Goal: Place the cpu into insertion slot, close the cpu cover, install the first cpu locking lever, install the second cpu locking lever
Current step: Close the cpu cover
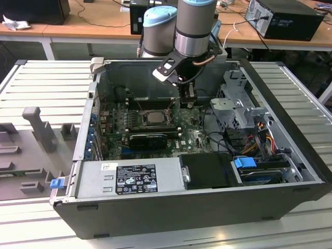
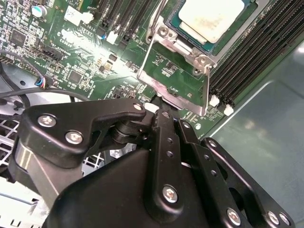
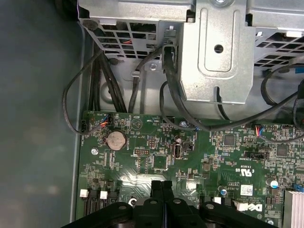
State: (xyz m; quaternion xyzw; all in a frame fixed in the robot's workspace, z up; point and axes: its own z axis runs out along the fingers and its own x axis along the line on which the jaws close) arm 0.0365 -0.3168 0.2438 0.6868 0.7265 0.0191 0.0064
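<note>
tool (image 2: 159,110) closed tight, tip at the raised cpu cover (image 2: 145,58); cpu (image 2: 211,16) seated in insertion slot (image 2: 166,33).

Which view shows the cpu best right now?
The second wrist view: the cpu is close, its pale face unblocked. The exterior view shows the cpu small, mid-board. The first wrist view faces cables.

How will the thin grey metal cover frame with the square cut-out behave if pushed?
The thin grey metal cpu cover looks like stiff sheet, raised off the pale square cpu, so it probably swings whole rather than bending. Its smooth edge beside the shut black gripper may let fingertips slip.
</note>
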